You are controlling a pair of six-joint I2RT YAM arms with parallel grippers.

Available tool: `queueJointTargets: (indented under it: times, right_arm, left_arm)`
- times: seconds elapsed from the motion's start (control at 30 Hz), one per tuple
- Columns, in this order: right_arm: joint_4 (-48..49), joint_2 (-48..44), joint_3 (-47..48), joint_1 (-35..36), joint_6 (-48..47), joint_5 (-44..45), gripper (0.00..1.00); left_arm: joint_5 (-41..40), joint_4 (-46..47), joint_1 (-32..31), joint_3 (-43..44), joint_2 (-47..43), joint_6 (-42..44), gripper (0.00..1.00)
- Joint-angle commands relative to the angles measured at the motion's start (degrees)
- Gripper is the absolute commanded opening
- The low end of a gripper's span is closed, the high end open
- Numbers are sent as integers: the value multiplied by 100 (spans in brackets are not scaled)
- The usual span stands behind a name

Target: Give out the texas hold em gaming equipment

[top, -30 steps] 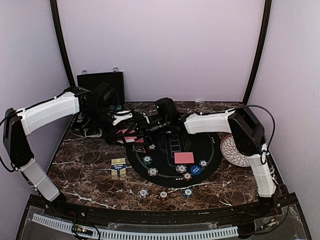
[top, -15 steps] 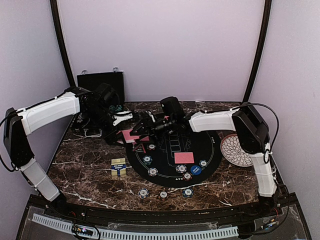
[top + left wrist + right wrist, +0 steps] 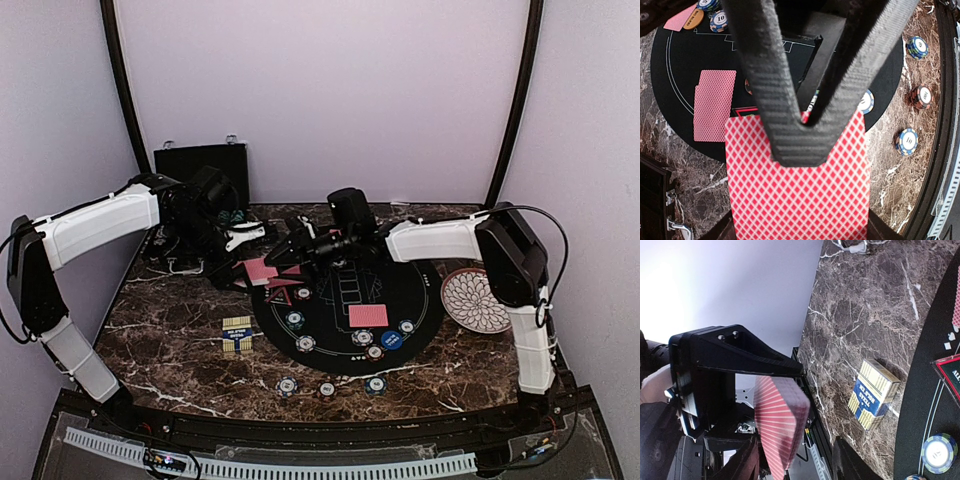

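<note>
My left gripper (image 3: 252, 268) is shut on a deck of red-backed playing cards (image 3: 262, 270), held above the left edge of the black round mat (image 3: 410, 290). The deck fills the left wrist view (image 3: 797, 185) under my fingers (image 3: 775, 100). My right gripper (image 3: 285, 250) is open and points at the deck; in the right wrist view the deck (image 3: 780, 425) sits between and beyond its fingers (image 3: 747, 460). A pile of red-backed cards (image 3: 367, 316) lies on the mat, with striped chips (image 3: 295, 320), a blue button (image 3: 391, 340) and an orange button (image 3: 374, 352).
Three chips (image 3: 327, 389) lie on the marble in front of the mat. A yellow and blue card box (image 3: 237, 333) lies left of the mat. A white petal plate (image 3: 474, 300) is at the right. A black case (image 3: 200, 160) stands at the back left.
My right gripper has drawn back to the right, away from the deck. My left gripper has stayed in place with the deck.
</note>
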Motion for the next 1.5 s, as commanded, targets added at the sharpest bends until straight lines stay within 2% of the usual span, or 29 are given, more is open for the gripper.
queueJointTargets:
  times: [0.0,0.23,0.63,0.9,1.1,1.47]
  right_arm:
    - [348,-272,-62,13,113,-46,45]
    - [430,-258,-120,32,208,-116,35]
    - [395,-375,-176,18,255,-161,13]
    - [524,-466,-287,-54,391,-196,5]
    - [1090,-544,-544,-167,796,-221,0]
    - [1426,-656,-759,-356,1069,-319,0]
  left_arm:
    - [107,16,29,77,-137,-25,0]
    - [87,15,28,47,-170,-21,0]
    - [71,20,29,37,-163,-26,0]
    - [49,16,33,24,-167,-27,0]
    - [22,24,33,15,-169,-26,0]
    - [-9,33,28,-10,-172,-2,0]
